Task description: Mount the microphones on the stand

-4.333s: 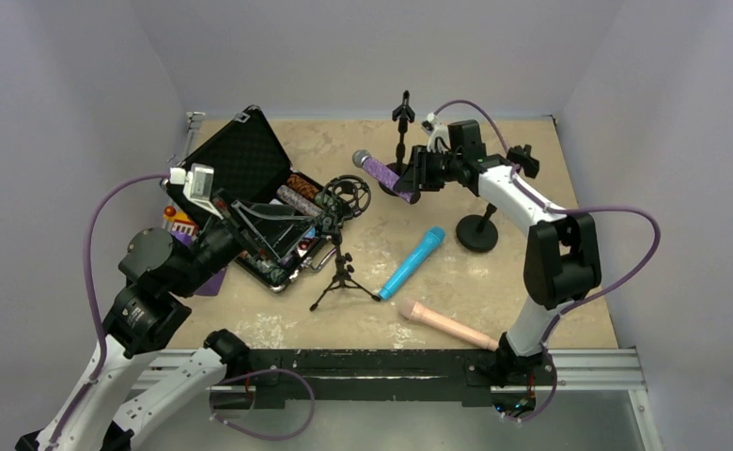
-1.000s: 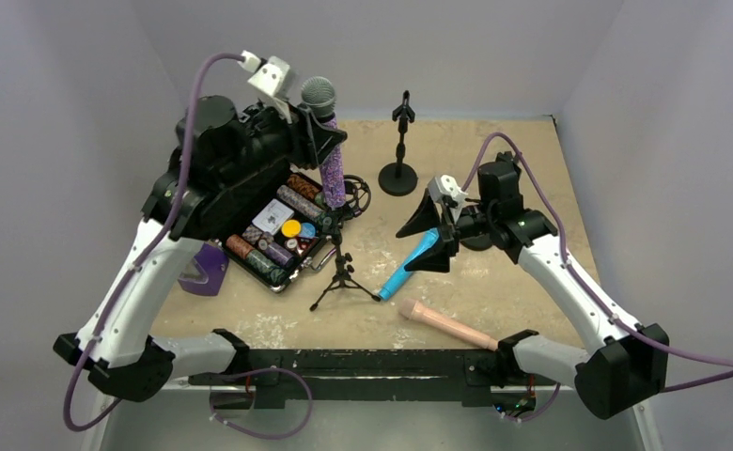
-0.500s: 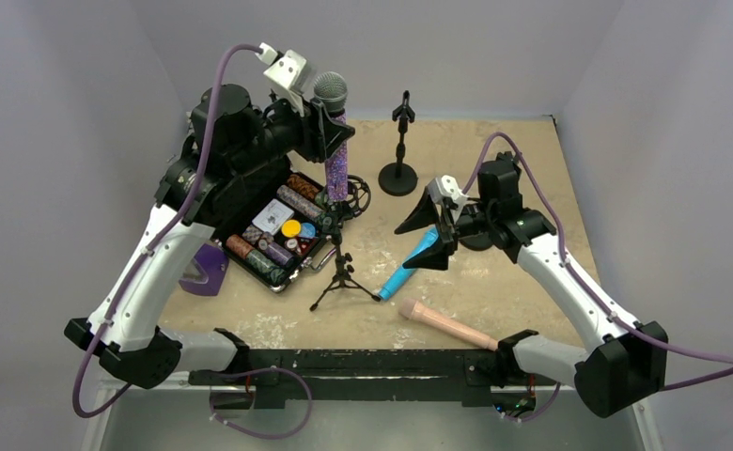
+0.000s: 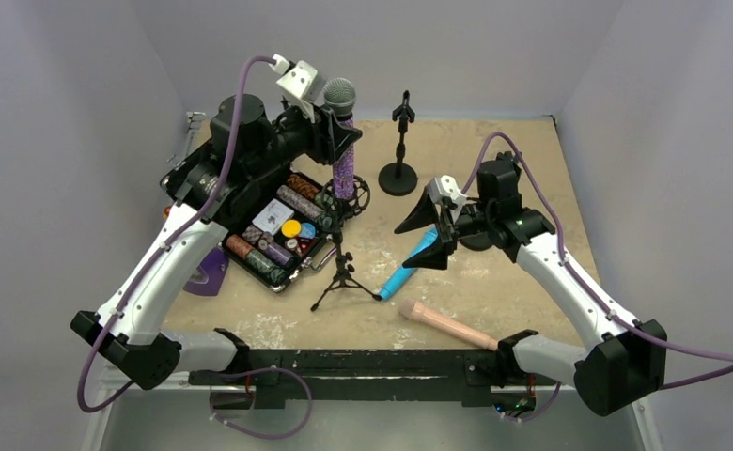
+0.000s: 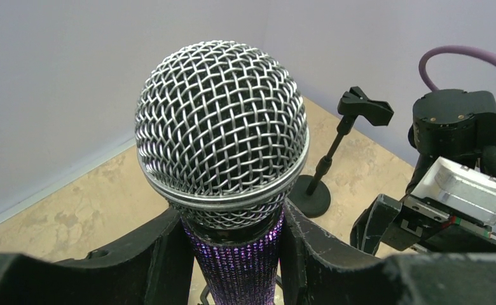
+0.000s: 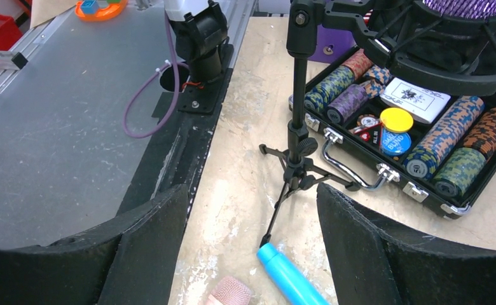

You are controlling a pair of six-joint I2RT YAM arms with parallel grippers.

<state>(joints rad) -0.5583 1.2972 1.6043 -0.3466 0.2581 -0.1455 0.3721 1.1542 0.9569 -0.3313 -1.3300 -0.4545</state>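
The glittery purple microphone (image 4: 345, 169) with its grey mesh head (image 5: 223, 127) stands upright, and my left gripper (image 4: 331, 132) is shut on its body just under the head. Its lower end meets the ring mount (image 4: 349, 197) of the small tripod stand (image 4: 342, 274). The blue microphone (image 4: 413, 264) and the peach-pink microphone (image 4: 449, 325) lie on the table. My right gripper (image 4: 425, 235) hovers open over the blue one's upper end. In the right wrist view the blue microphone (image 6: 290, 277) and the pink head (image 6: 230, 293) lie between the open fingers (image 6: 150, 235).
An open black case (image 4: 278, 230) of poker chips lies left of the tripod. A slim clip stand (image 4: 400, 141) on a round base stands at the back. Another round base (image 4: 478, 242) shows behind my right arm. A purple object (image 4: 203, 270) lies by the case.
The purple microphone, once in my right gripper, is in my left. Over the last second my left arm carried it rightward and farther back over the tripod's ring. The right arm barely moved.
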